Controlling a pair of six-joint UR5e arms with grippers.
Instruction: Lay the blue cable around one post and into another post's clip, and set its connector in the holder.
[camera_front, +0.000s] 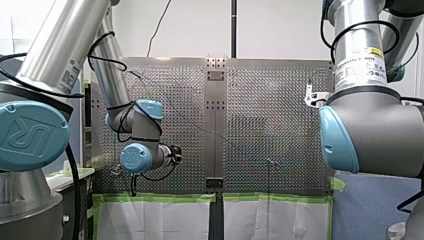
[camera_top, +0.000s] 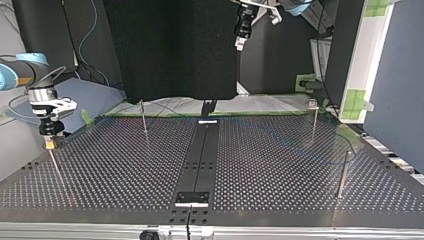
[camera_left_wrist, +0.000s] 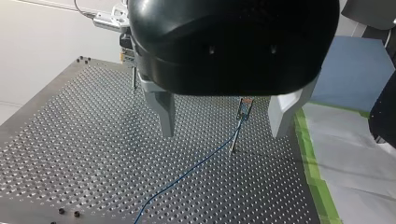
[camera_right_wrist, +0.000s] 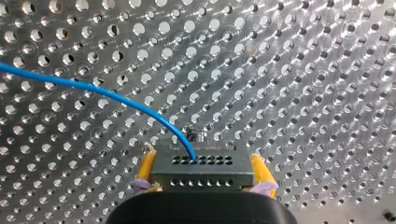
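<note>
Pinches the connector (camera_right_wrist: 201, 163) in the right claw (camera_right_wrist: 204, 173), yellow pads pressed on its two short ends, long axis crosswise between them. Sends the blue cable (camera_right_wrist: 93, 89) out of the connector's far face, curving off to one side over the tabletop (camera_top: 280, 190). Hangs that claw at the top view's left, right above a thin post (camera_top: 55, 165). Probably the holder, so straight down from the connector, with a small metal tip (camera_right_wrist: 198, 135) showing just ahead of it in the right wrist view. Cannot tell whether touching or just apart.

Carries the left claw (camera_left_wrist: 223, 133) spread wide and empty, high over the tabletop, well apart from the connector. Looks between its fingers at a clip post (camera_left_wrist: 237, 135), with the cable running away from its clip (camera_left_wrist: 244, 107) across the holes. Seems seated in that clip, though too fine to be sure.

Judging by this: routing largely done, seating the connector not yet done. Calls for a short straight descent by the right arm, by far the nearer one, with the connector square over the holder.

Counts one cable, one connector and two claws. Counts four posts in the top view: the thin post under the right claw, a far-left post (camera_top: 143, 120), a far-right post (camera_top: 314, 122) and a near-right post (camera_top: 343, 172).
</note>
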